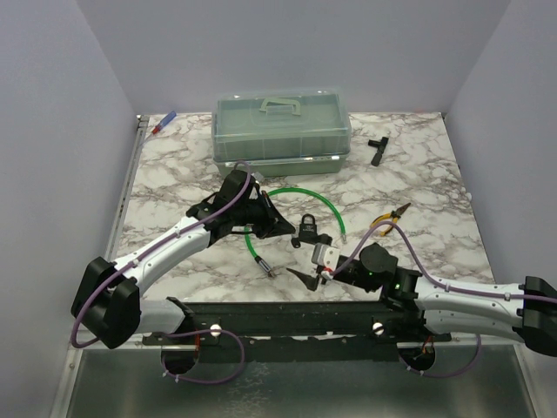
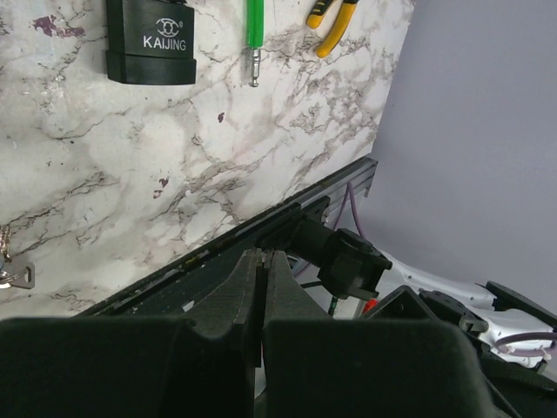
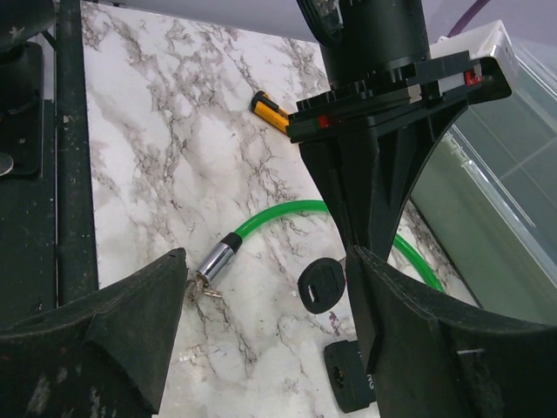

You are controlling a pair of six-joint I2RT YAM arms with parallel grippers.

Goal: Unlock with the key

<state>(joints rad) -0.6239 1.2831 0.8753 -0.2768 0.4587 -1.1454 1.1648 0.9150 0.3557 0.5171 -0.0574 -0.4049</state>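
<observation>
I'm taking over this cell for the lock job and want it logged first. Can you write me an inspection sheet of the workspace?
Surface: marble tabletop, no spills seen.
Job's things: key, black head right at the left fingertips, cannot tell if they pinch it; padlock close by, apart from it.
Clutter: green cable looped mid-table; pliers; T-shaped tool; lidded plastic box at the far edge.
Grippers: left gripper fingers shut; right gripper fingers open wide, facing the key.
Cables: purple cables along both arms.
Surroundings: plain walls; black rail at the near edge.
</observation>
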